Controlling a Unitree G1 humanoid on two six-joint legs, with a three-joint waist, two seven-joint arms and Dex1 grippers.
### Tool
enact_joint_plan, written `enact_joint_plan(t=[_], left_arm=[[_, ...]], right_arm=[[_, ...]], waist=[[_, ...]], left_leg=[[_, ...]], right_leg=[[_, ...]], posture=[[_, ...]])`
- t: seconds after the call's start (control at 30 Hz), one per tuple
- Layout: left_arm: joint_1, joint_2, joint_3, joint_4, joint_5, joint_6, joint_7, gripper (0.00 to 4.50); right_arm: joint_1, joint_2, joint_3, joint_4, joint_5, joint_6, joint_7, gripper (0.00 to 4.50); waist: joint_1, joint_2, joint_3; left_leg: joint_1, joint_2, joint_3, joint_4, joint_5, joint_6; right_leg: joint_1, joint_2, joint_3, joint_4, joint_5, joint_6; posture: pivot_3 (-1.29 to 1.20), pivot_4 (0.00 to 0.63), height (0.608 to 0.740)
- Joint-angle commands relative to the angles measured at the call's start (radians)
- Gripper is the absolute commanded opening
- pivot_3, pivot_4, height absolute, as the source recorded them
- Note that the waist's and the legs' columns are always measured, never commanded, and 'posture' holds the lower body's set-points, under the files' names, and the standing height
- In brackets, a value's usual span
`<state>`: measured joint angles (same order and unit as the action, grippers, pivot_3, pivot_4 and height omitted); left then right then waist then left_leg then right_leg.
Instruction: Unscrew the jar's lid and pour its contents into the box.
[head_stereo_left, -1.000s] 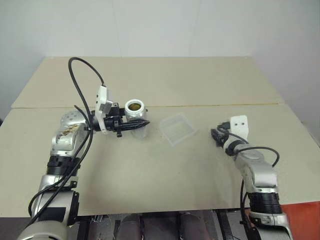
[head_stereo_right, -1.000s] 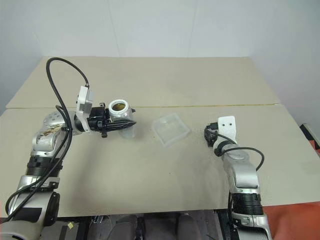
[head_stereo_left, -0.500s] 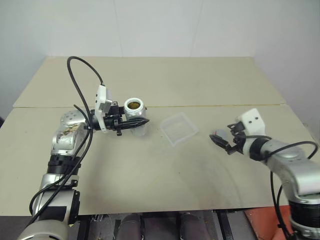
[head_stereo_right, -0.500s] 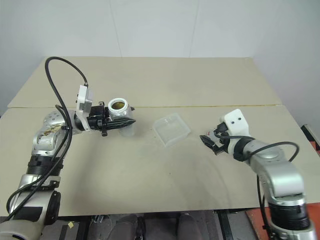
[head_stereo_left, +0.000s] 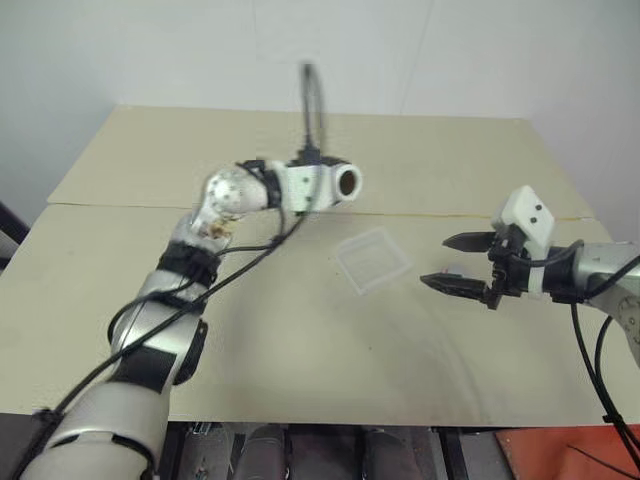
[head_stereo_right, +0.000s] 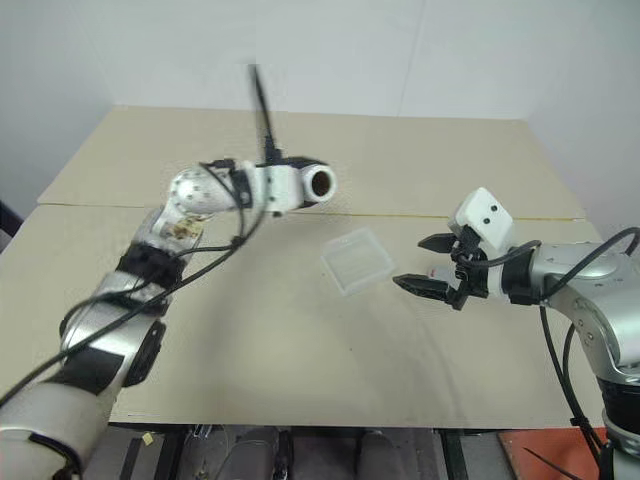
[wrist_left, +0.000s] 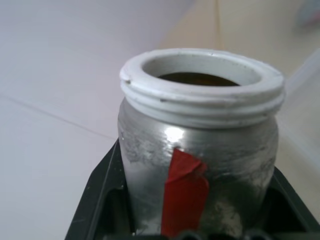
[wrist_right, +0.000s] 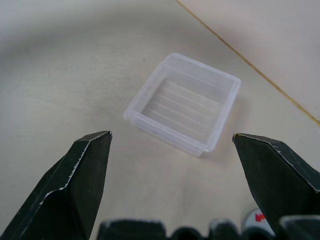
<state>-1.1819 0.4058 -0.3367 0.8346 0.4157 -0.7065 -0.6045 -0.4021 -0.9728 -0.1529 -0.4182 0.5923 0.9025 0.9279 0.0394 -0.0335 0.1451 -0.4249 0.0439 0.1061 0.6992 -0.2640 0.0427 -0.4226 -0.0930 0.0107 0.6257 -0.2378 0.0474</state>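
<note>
The left gripper is clamped around the small silver-grey metal jar with a red tape mark on its side and a white threaded rim. In the eye views the jar is held in the air above the far part of the beige tabletop, tipped on its side with its open mouth facing right; dark brownish contents show inside. The shallow clear plastic box sits on the tabletop, nearer and to the right of the jar. The right gripper hovers just right of the box, fingers spread wide and empty.
</note>
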Motion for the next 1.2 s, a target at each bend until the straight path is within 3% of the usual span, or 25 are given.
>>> enact_joint_plan(t=[0.03, 0.2, 0.3, 0.4, 0.7, 0.9, 1.03, 1.2], left_arm=[[-0.094, 0.011, -0.245, 0.059, 0.442, -0.123, 0.498, 1.96], [-0.172, -0.02, -0.538, 0.096, 0.843, 0.014, 0.956, 1.96], [-0.188, -0.06, -0.655, 0.125, 0.99, 0.161, 1.119, 1.96], [-0.202, -0.115, -0.704, 0.192, 1.043, 0.268, 1.196, 1.96], [-0.222, -0.127, -0.762, 0.233, 1.059, 0.296, 1.26, 1.96], [-0.222, -0.113, -0.728, 0.24, 1.001, 0.269, 1.236, 1.96], [-0.202, -0.089, -0.657, 0.24, 0.892, 0.207, 1.188, 1.96], [-0.169, -0.031, -0.47, 0.244, 0.654, 0.111, 1.077, 1.96]], right_arm=[[-0.033, -0.032, -0.005, -0.009, 0.001, -0.025, 0.016, 4.48], [-0.041, -0.047, -0.011, -0.028, 0.011, -0.001, 0.008, 4.48], [-0.052, -0.042, -0.024, -0.041, 0.031, 0.025, -0.014, 4.48], [-0.061, -0.036, -0.04, -0.06, 0.061, 0.046, -0.034, 4.48], [-0.051, -0.032, -0.063, -0.091, 0.112, 0.075, -0.081, 4.48], [-0.056, -0.024, -0.039, -0.082, 0.112, 0.065, -0.095, 4.48], [-0.074, -0.016, -0.027, -0.069, 0.11, 0.066, -0.102, 4.48], [-0.082, -0.005, -0.021, -0.058, 0.109, 0.051, -0.098, 4.48]], waist=[[0.001, 0.0, 0.0], [0.002, 0.0, 0.0], [0.0, 0.0, 0.0], [0.001, 0.0, 0.0], [0.001, -0.001, 0.0], [0.001, -0.001, 0.0], [0.001, -0.001, 0.0], [-0.001, -0.001, 0.0]], left_leg=[[0.0, 0.0, 0.0, 0.0, 0.0, 0.0], [0.0, 0.0, 0.001, 0.001, 0.0, 0.0], [-0.001, 0.0, 0.001, 0.001, 0.0, 0.0], [-0.001, 0.0, 0.002, 0.001, 0.0, 0.0], [-0.002, 0.0, 0.002, 0.001, 0.0, 0.0], [-0.002, 0.0, 0.002, 0.002, 0.0, 0.0], [-0.002, 0.0, 0.002, 0.002, 0.0, 0.0], [-0.002, 0.001, 0.002, 0.002, 0.0, -0.001]], right_leg=[[0.0, 0.0, 0.0, 0.0, 0.0, 0.0], [-0.001, -0.001, 0.0, 0.002, 0.0, 0.001], [-0.002, 0.0, 0.0, 0.002, 0.0, 0.001], [-0.002, -0.001, 0.0, 0.002, 0.0, 0.001], [-0.003, -0.001, 0.0, 0.003, 0.0, 0.001], [-0.003, -0.001, 0.0, 0.004, 0.0, 0.001], [-0.003, -0.001, 0.0, 0.004, 0.0, 0.001], [-0.003, -0.001, 0.0, 0.004, 0.0, 0.001]], posture=[[0.0, 0.15, 0.74], [0.0, 0.15, 0.74], [0.0, 0.15, 0.74], [0.0, 0.15, 0.74], [0.0, 0.15, 0.74], [0.0, 0.15, 0.74], [0.0, 0.15, 0.74], [0.0, 0.15, 0.74]])
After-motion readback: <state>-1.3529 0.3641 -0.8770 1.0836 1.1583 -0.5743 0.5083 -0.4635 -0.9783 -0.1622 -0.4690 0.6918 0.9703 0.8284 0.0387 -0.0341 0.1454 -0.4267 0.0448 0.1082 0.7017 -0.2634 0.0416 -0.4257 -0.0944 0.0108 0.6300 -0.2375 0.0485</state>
